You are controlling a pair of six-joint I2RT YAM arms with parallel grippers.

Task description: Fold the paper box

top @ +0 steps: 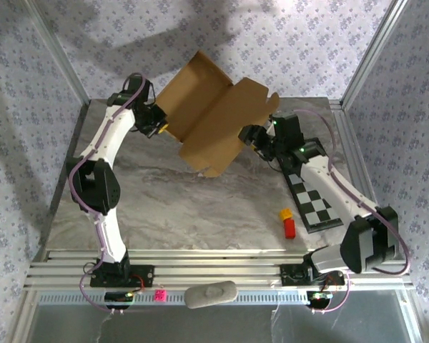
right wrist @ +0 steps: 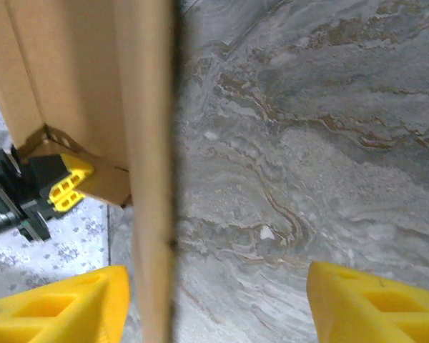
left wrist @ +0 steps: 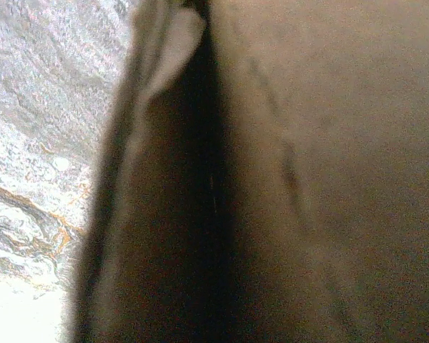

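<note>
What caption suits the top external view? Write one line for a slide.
The left gripper clamps the tilted paper box; the open right gripper straddles its opposite edge.

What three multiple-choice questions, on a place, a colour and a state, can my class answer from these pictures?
1. Where do the red block and yellow block lie? A on the floor; B on the table beside the checkered board; C on that board.
2. What colour are the right claw's fingers? A blue; B green; C yellow.
3. How does the right claw stand? A open around the paper box's edge; B shut on a block; C shut, empty.
Key: B, both rest on marble beside the board; C, yellow in the right wrist view; A, fingers apart, cardboard between.
</note>
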